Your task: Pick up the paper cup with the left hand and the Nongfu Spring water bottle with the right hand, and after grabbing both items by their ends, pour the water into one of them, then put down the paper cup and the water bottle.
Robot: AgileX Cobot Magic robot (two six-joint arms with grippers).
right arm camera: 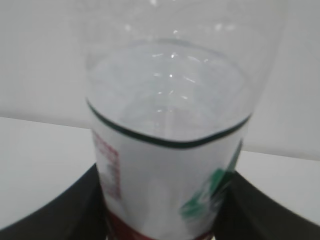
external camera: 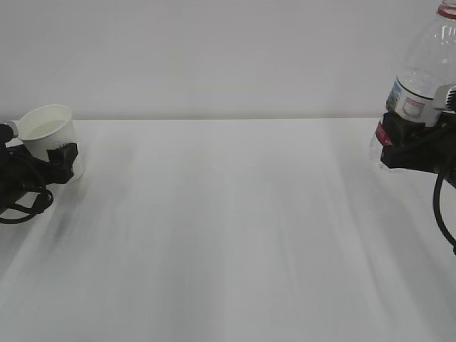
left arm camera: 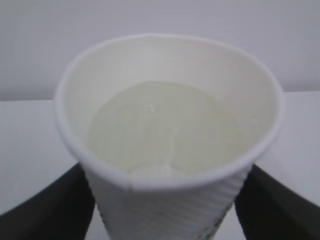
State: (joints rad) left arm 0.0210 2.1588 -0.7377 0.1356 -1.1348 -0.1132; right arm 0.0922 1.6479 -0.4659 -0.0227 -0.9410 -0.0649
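The white paper cup (external camera: 47, 130) stands at the far left of the table, leaning slightly, with clear water (left arm camera: 165, 130) pooled in its cream inside. My left gripper (external camera: 35, 146) is open around the cup's lower wall. In the left wrist view its black fingers (left arm camera: 60, 205) flank the cup (left arm camera: 165, 200), with thin slivers of table showing between. At the far right, my right gripper (external camera: 402, 139) is shut on the label of the Nongfu Spring water bottle (external camera: 424, 64), which tilts up to the right. Both fingers (right arm camera: 75, 210) press the label (right arm camera: 165, 170). The bottle's mouth is cut off.
A white table (external camera: 228, 235) spreads between the two arms, and a plain pale wall (external camera: 214, 50) rises behind its far edge. A black cable (external camera: 442, 214) hangs from the right arm.
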